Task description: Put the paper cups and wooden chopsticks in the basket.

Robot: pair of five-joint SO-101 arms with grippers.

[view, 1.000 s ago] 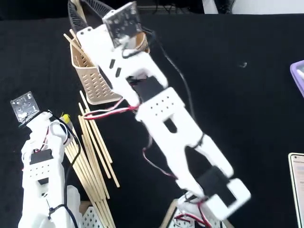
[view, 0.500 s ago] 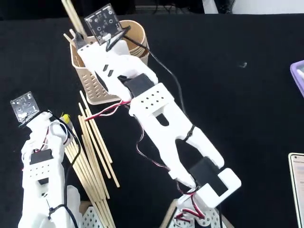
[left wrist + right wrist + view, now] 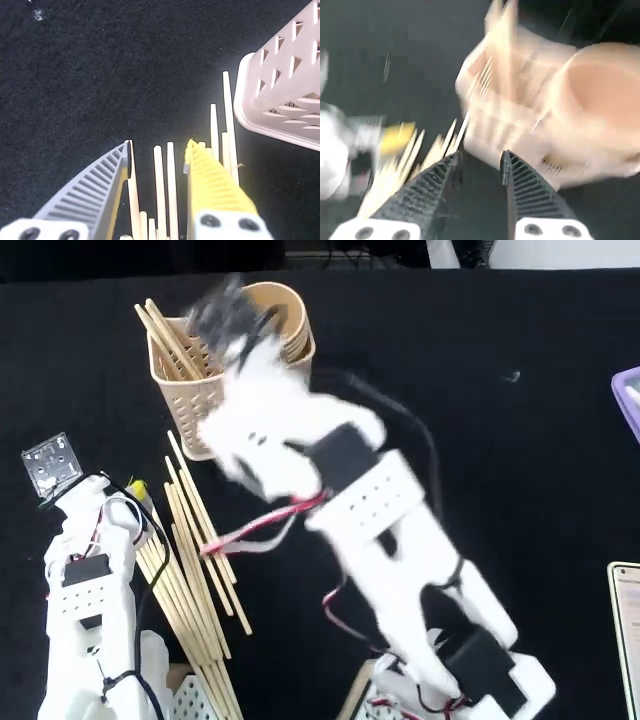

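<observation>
A black table [image 3: 520, 490] is being used as the ground for everything. Across it the white right arm [image 3: 380, 510] is being stretched from the near edge toward the far left corner, and the white left arm [image 3: 85, 610] is being kept low at the near left. At the far left a cream perforated plastic basket [image 3: 190, 405] is being stood on the table. A stack of brown paper cups [image 3: 285, 315] is being carried inside it, on the side toward the table's middle, and a few wooden chopsticks [image 3: 170, 340] are being propped at a slant in its other side, their tips over the rim. A loose bundle of pale wooden chopsticks [image 3: 195, 550] is being left flat on the table between the basket and the left arm — running from just beside the basket's foot toward the near edge. The left jaws are being held released, one on each side of the ends of several sticks of that bundle, near the basket's base. The right jaws are being held released too — nothing is being grasped between them, and they are being pointed at the basket's wall.
</observation>
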